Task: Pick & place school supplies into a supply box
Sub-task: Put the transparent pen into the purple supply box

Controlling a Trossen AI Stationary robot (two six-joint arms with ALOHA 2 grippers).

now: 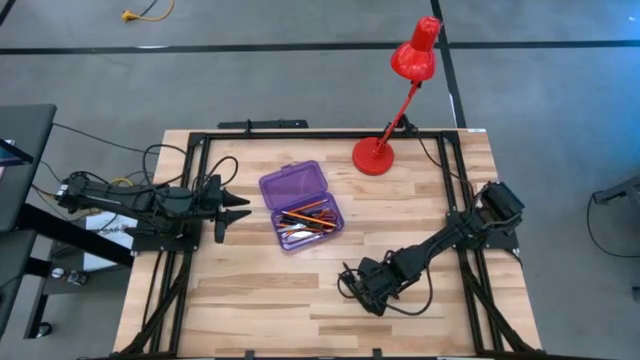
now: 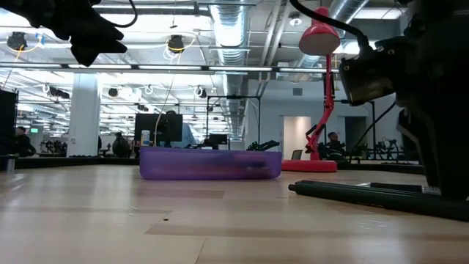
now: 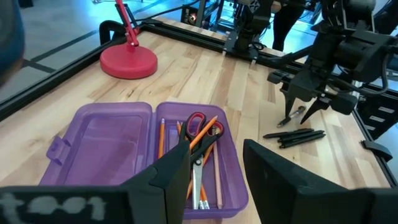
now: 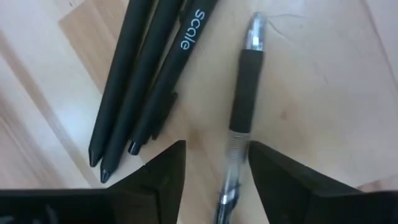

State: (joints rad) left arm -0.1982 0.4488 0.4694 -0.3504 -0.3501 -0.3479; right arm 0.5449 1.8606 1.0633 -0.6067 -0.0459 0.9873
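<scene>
On pale wooden tabletop point(image 4: 323, 81) lie three slim matte black pens point(image 4: 140, 81) bunched side by side, one printed "scale" in white. Just beside them lies a clear-barrelled pen with black rubber grip and silver tip point(image 4: 244, 99). The right gripper point(image 4: 216, 163) has its two dark fingers point(image 4: 168, 171) spread, straddling this pen's clear barrel

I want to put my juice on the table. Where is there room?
Bare wood lies along the near edge of the light wooden table, left of the right hand. Crowded: the open purple plastic box, red desk lamp, and black pens under that hand.
</scene>
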